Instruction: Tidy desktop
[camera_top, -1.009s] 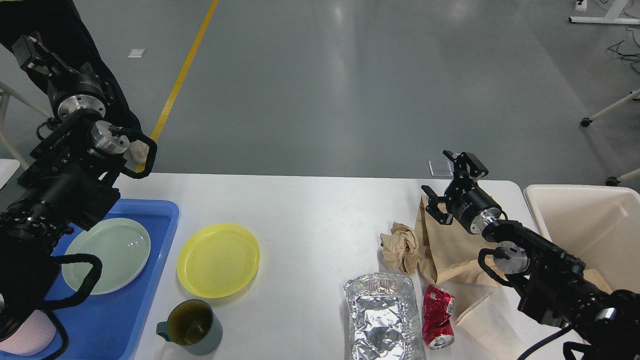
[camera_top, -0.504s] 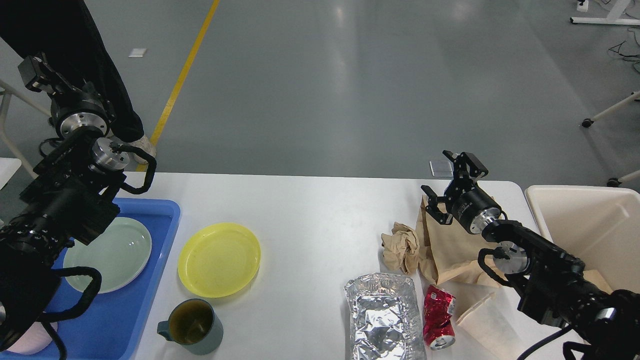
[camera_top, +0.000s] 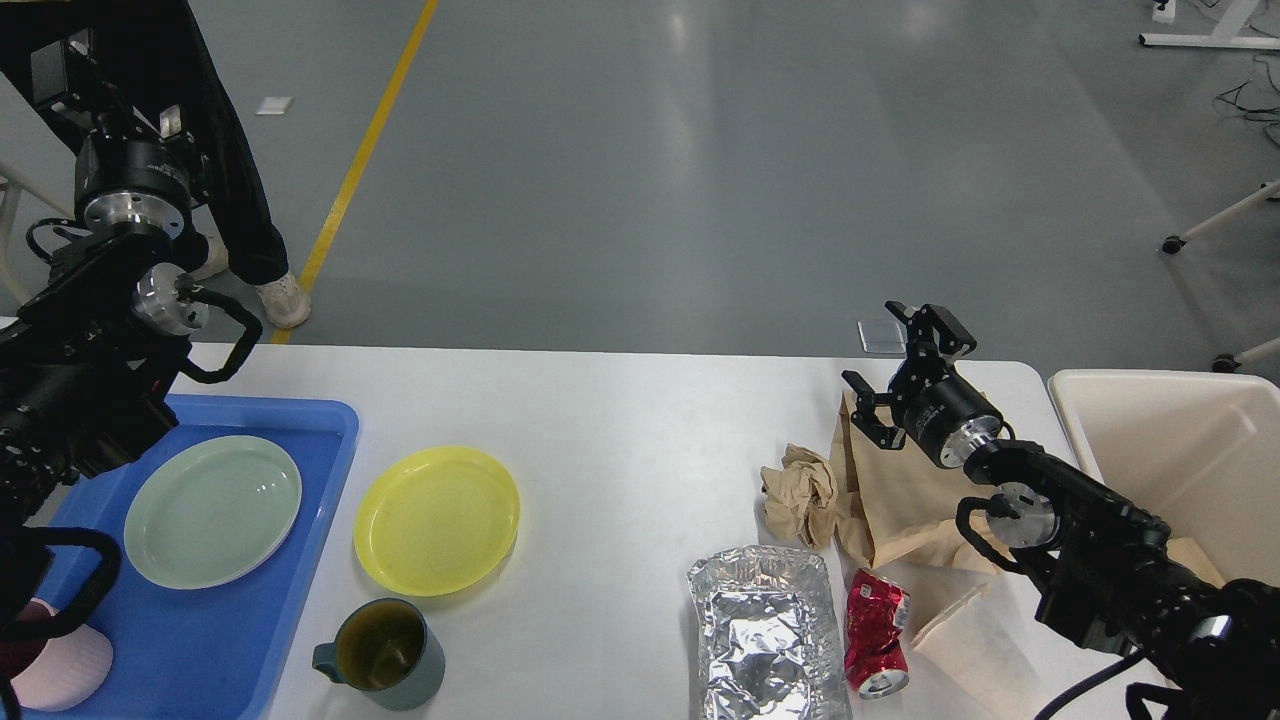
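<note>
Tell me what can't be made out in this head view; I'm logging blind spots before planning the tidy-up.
- Left gripper: dark against black trousers; fingers indistinguishable.
- Pink item in the blue tray: partly behind the left arm.
- Paper bag: right part behind the right arm.
- Cream bin: cut by the right edge.

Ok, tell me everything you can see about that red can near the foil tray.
The red can is a crushed metal drink can, dented along its body, red with white markings too small to read. It lies on its side on the desktop near the front edge, its silver end facing the camera. The foil tray sits immediately to its left; whether they touch is unclear. A crumpled brown paper bag lies just behind it, a pale paper piece at its right. Neither gripper touches it.
</note>
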